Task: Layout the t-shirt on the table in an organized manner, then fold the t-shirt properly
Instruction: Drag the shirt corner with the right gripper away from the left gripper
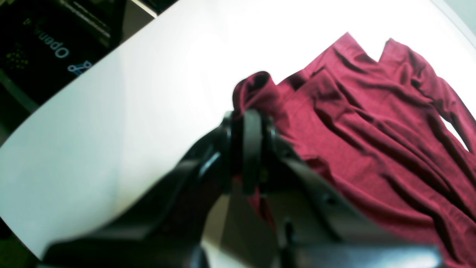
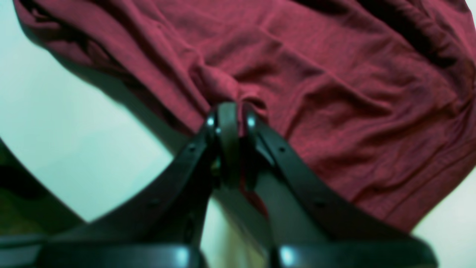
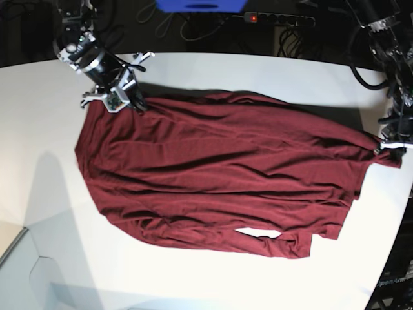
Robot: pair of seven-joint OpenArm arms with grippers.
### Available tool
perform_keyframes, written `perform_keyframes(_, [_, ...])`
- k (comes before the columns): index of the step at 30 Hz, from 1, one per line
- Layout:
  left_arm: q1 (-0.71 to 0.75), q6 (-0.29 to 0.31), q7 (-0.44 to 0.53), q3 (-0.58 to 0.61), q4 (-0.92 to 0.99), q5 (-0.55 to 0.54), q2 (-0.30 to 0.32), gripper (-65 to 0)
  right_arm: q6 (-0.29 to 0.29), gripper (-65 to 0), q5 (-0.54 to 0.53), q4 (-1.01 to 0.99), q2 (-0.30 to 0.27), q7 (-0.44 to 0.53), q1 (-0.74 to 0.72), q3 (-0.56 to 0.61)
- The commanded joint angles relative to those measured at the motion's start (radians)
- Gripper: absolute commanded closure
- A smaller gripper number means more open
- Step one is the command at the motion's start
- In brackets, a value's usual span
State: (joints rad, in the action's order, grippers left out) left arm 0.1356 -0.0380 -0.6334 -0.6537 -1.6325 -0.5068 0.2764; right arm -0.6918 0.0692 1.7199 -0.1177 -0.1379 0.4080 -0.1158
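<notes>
The maroon t-shirt (image 3: 219,168) lies spread wide across the white table (image 3: 193,278), wrinkled, with a small gap of table showing near its front hem. My right gripper (image 3: 132,102) is at the shirt's back left corner. In the right wrist view that gripper (image 2: 228,111) is shut on a pinched fold of the t-shirt (image 2: 297,74). My left gripper (image 3: 387,147) is at the shirt's far right tip, close to the table's edge. In the left wrist view the left gripper (image 1: 251,115) is shut on a bunched bit of the t-shirt (image 1: 372,130).
A power strip (image 3: 277,18), cables and a blue object (image 3: 200,5) lie beyond the table's back edge. The table's curved edge runs just right of my left gripper. A dark panel with lettering (image 1: 55,48) sits off the table.
</notes>
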Motion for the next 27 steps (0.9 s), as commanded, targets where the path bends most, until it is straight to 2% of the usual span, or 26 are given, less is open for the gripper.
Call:
perform_keyframes(1, [-0.007, 0.000, 0.020, -0.005, -0.019, -0.003, 0.017, 0.0, -0.006, 0.0, -0.042, 0.024, 0.000, 0.030, -0.005, -0.008])
perform_keyframes(11, [0.000, 0.000, 0.025, -0.007, -0.021, -0.010, 0.019, 0.0, -0.006, 0.0, -0.147, 0.025, 0.002, 0.031, 0.024, -0.106])
perform_keyframes(21, [-0.003, 0.000, 0.020, -0.042, -0.053, -0.013, 0.030, 0.0, -0.006, 0.0, -0.150, 0.071, 0.003, 0.031, 0.041, -0.137])
perform_keyframes(27, [-0.007, 0.000, 0.020, -0.048, -0.045, -0.013, 0.039, 0.0, -0.006, 0.0, -0.141, 0.070, 0.025, 0.022, -0.010, -0.135])
